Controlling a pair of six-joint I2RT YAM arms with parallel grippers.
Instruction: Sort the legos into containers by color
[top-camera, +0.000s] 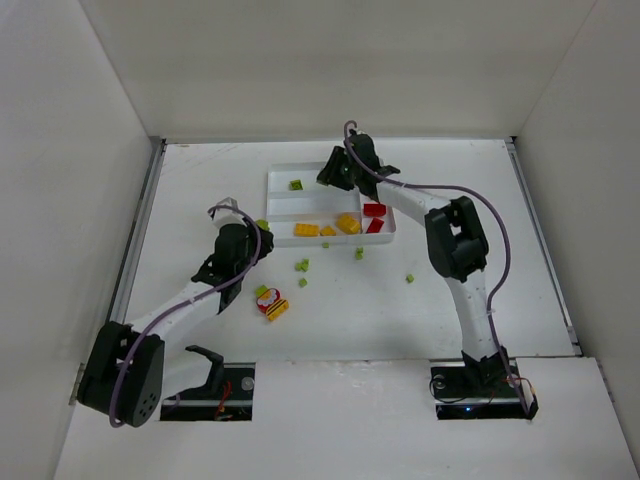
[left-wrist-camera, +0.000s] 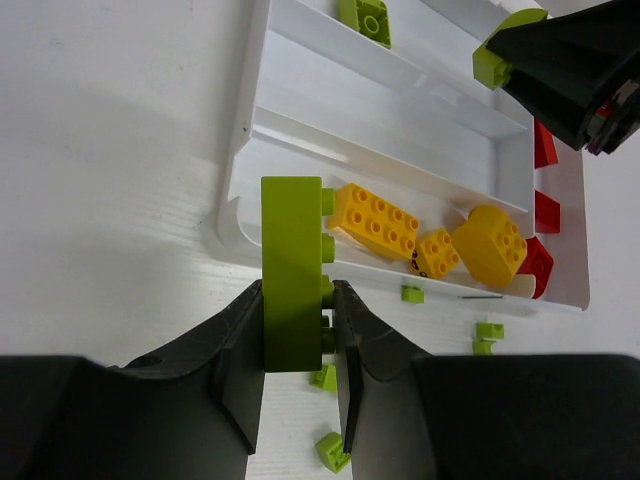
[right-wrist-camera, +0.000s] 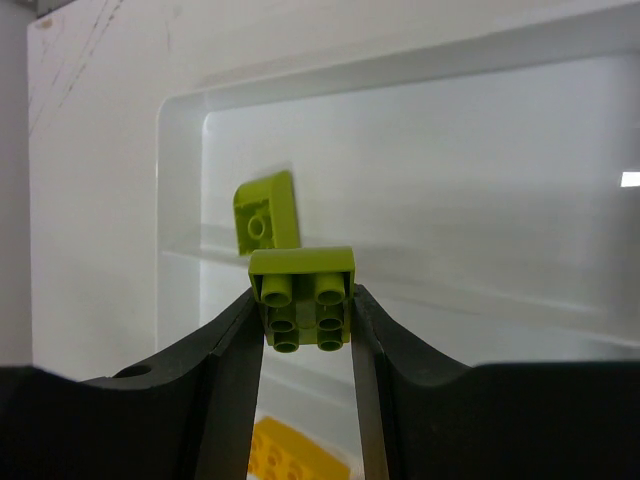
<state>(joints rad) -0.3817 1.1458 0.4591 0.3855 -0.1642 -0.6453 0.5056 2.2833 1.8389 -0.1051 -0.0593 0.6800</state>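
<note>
Long lime brick (left-wrist-camera: 292, 262) is clamped by left hand (left-wrist-camera: 297, 305), small lime brick (right-wrist-camera: 302, 266) by right hand (right-wrist-camera: 305, 305); judged light, rigid, slick; flat sides are best gripped.

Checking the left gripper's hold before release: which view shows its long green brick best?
Left wrist: the long green brick shows full-length, clamped in the left gripper. Top external shows only a lime sliver; right wrist shows none of it.
</note>
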